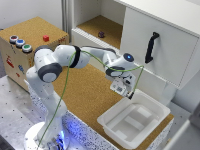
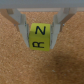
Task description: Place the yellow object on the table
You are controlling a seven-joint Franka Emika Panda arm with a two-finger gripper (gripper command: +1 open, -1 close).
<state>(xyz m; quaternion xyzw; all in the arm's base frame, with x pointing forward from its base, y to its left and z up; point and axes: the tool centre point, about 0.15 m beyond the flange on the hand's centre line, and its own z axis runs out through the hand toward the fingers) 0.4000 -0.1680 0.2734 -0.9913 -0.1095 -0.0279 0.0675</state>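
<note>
Gripping the yellow object point(image 2: 39, 36), the hand point(image 2: 40, 26) hangs above the table point(image 2: 20, 65).

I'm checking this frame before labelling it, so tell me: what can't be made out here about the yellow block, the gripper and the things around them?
- Yellow block: too small to find in the exterior view, lost at the gripper.
- Block's height above the table: not shown in either view.
- Dark item in the cabinet: too small and blurred to identify, exterior view.
- Bin: near corner cut off by the exterior view's edge.
</note>
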